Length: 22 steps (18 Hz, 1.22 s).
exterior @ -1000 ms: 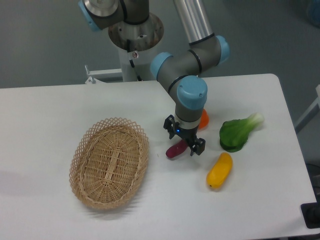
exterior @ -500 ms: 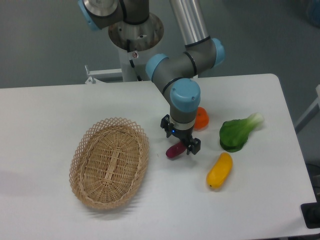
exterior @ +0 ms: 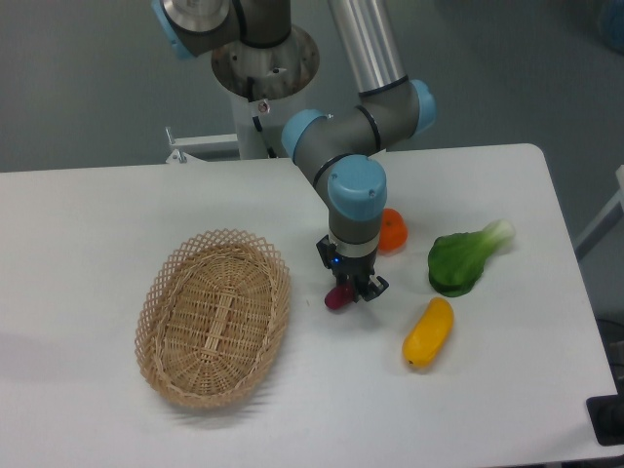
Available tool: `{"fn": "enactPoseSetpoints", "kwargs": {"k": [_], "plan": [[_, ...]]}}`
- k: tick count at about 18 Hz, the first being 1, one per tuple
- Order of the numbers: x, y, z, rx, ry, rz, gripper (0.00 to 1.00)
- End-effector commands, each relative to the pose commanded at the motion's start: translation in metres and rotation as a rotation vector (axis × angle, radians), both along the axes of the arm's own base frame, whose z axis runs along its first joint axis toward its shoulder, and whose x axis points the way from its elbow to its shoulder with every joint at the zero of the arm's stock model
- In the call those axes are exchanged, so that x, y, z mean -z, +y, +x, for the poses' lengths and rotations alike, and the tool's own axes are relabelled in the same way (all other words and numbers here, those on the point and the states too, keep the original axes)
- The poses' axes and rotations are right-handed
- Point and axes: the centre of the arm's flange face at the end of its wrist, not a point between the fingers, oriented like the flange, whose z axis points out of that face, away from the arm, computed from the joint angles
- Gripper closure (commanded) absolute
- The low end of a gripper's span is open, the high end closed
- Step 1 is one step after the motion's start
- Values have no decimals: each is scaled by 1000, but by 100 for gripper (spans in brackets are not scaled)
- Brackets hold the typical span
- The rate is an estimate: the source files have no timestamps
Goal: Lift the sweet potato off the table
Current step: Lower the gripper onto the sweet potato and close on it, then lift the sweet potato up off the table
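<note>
The purple sweet potato [exterior: 335, 299] lies on the white table [exterior: 97, 214], just right of the basket. Only its left end shows below the gripper. My gripper [exterior: 352, 290] points straight down right over the sweet potato, low at the tabletop. Its fingers stand apart on either side of the vegetable, and I see no squeeze on it. The rest of the sweet potato is hidden behind the fingers.
A woven oval basket [exterior: 213, 317] sits to the left. An orange fruit [exterior: 394, 231] lies just behind the gripper. A yellow oblong vegetable [exterior: 428, 332] lies to the right front, and a green leafy vegetable [exterior: 461, 258] at the right.
The gripper has come down over the sweet potato, which now shows less. The sweet potato itself has not moved.
</note>
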Motion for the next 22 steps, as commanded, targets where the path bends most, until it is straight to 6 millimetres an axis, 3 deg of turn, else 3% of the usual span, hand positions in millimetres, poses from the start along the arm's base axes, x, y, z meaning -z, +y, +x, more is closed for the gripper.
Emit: {"fn": "enactPoseSetpoints", "kwargs": {"k": [5, 11, 15, 20, 22], "plan": [[-24, 5, -11, -3, 36, 31, 75], [-103, 24, -52, -17, 32, 24, 75], [-158, 13, -93, -50, 12, 15, 75], [-199, -29, -127, -6, 9, 77, 75], [-204, -45, -136, 26, -12, 70, 75]]}}
